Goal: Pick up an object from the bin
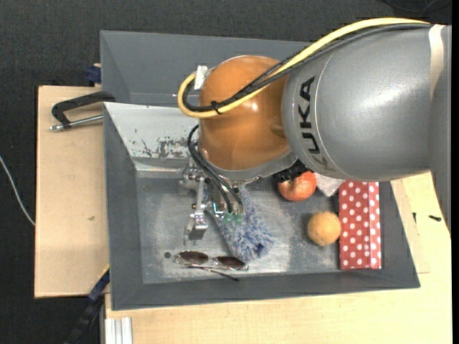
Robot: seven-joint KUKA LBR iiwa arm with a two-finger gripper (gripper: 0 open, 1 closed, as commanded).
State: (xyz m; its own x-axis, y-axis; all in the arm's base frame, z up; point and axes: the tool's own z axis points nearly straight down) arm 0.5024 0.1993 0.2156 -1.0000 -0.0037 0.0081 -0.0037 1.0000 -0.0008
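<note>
My gripper (197, 225) hangs below the orange wrist cover, low over the bin's floor left of the middle. Just to its right lies a blue fuzzy duster-like thing (249, 233), touching or nearly touching the gripper's side. A pair of brown-lensed sunglasses (209, 261) lies flat below the gripper, close to the bin's front wall and apart from it. I see nothing held in the gripper.
A red apple (298, 186) lies right of the middle, partly under the arm. An orange fruit (324, 228) sits beside a red box with white dots (359, 224) along the right wall. The arm hides the bin's back right.
</note>
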